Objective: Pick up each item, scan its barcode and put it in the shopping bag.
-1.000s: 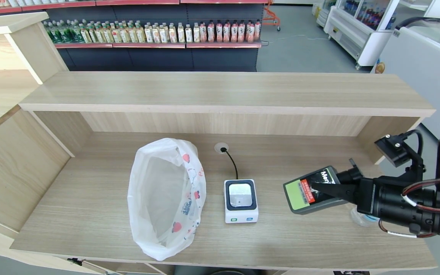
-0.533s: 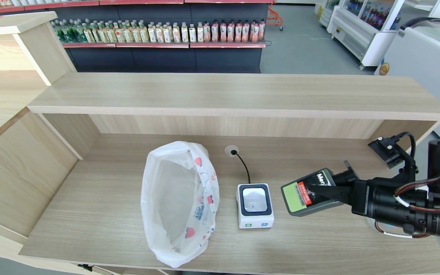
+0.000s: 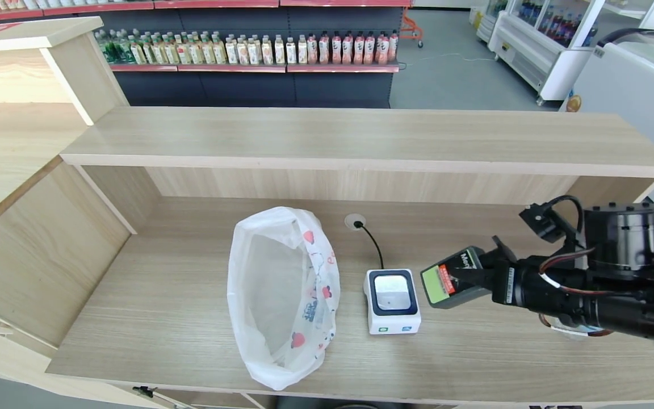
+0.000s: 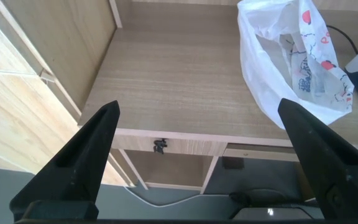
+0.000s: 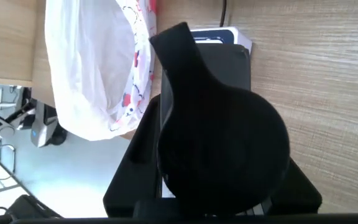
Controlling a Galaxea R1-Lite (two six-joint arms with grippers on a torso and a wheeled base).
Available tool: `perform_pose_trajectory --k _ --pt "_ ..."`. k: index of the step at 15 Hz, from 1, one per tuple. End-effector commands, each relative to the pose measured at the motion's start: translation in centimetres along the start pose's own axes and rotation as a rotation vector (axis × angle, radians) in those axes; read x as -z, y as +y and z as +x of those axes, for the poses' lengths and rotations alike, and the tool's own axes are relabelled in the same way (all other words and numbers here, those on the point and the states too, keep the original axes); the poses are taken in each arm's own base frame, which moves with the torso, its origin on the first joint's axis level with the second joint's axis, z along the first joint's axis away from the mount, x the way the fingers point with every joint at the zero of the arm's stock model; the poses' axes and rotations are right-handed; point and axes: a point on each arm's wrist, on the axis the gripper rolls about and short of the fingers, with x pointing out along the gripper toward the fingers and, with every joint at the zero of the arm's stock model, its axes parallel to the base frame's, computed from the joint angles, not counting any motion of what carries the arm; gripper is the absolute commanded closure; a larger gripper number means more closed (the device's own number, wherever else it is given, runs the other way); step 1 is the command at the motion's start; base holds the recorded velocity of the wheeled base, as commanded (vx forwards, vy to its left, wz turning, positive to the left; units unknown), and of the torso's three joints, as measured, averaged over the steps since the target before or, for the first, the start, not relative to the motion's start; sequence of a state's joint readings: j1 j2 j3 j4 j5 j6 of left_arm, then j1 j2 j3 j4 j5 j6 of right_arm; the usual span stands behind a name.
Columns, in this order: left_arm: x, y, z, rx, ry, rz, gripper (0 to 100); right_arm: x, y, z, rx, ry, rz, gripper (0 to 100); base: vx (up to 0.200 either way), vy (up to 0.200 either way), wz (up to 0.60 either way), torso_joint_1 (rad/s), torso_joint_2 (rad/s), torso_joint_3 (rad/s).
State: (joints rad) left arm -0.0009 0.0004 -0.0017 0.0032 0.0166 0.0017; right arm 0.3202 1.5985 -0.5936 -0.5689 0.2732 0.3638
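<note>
One box (image 3: 434,285), clamped in right end effector (image 3: 458,278)

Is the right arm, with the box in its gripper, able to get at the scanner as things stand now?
Probably yes. The right gripper holds the box close beside the scanner, with nothing between them. The shopping bag stands on the scanner's other side, out of the way.
</note>
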Motion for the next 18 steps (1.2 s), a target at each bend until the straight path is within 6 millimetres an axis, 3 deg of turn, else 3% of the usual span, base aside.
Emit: perform_pose_trajectory --k 1,7,11,18 --pt "0.0 0.0 0.0 -0.001 0.0 0.0 0 0.5 -0.2 2.7 0.004 0.06 0.0 100 0.0 0.0 0.0 0.0 0.0 0.0" --pt "0.0 0.0 0.0 -0.001 0.0 0.0 0 2.0 1.0 5.8 -0.051 0.105 -0.035 100 0.0 0.0 0.0 0.0 0.0 0.0" --pt "0.0 0.0 0.0 -0.001 0.0 0.0 0 3.3 0.5 8.0 -0.052 0.117 -0.042 100 0.0 0.0 0.0 0.0 0.0 0.0" --pt "0.0 0.0 0.0 -0.001 0.0 0.0 0 3.8 0.0 9.4 -0.046 0.13 -0.06 100 0.0 0.0 0.0 0.0 0.0 0.0"
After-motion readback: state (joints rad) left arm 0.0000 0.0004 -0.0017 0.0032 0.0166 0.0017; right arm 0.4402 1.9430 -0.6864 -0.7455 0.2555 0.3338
